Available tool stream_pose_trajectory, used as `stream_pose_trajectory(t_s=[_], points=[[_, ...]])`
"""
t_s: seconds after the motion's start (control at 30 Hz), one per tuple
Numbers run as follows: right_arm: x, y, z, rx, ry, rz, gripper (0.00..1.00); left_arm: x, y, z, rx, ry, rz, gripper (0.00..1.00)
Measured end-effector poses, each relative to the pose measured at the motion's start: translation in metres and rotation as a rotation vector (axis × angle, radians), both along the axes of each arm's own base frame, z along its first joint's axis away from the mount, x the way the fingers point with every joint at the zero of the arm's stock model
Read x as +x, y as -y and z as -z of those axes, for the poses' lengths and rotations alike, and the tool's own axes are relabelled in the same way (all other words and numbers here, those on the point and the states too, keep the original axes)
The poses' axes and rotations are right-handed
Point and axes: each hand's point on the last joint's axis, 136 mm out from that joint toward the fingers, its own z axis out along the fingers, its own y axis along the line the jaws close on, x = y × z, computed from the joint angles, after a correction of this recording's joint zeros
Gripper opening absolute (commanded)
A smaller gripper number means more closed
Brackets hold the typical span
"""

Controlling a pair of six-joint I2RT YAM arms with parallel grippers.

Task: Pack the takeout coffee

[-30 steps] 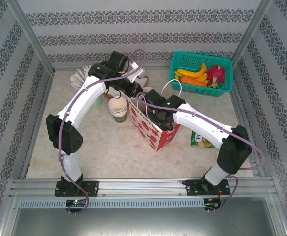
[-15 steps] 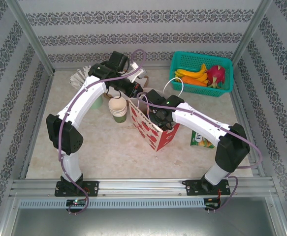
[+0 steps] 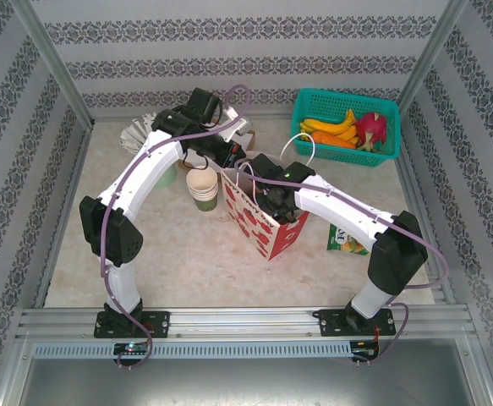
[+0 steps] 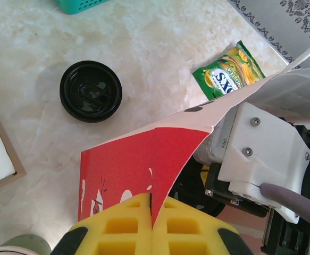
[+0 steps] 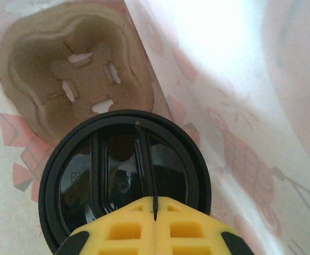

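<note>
loading step. your left gripper (image 4: 152,223) pinches the bag (image 4: 124,166) rim, fully closed; inside the bag your right gripper (image 5: 155,213) is shut empty against the cup's lid (image 5: 124,169), above the carrier (image 5: 43,64). next, likely: seat the cup in a carrier hole, then lift away.

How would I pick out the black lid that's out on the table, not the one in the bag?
Start from the red paper bag mid-table, whose rim the left gripper pinches, and look across the table toward the teal basket. The tabletop lid sits there alone, round and glossy black; unlike the bagged lid at the right gripper, it is outside the bag.
</note>
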Motion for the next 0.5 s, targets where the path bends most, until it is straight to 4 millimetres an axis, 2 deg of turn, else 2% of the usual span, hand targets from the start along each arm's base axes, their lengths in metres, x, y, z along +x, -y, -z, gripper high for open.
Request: stream_pose_trajectory(t_s=[0.5], points=[[-0.025,0.021,0.004,-0.143,-0.174,0.009,0.03,0.002,-0.003,0.001,0.003,-0.013,-0.028,0.0]])
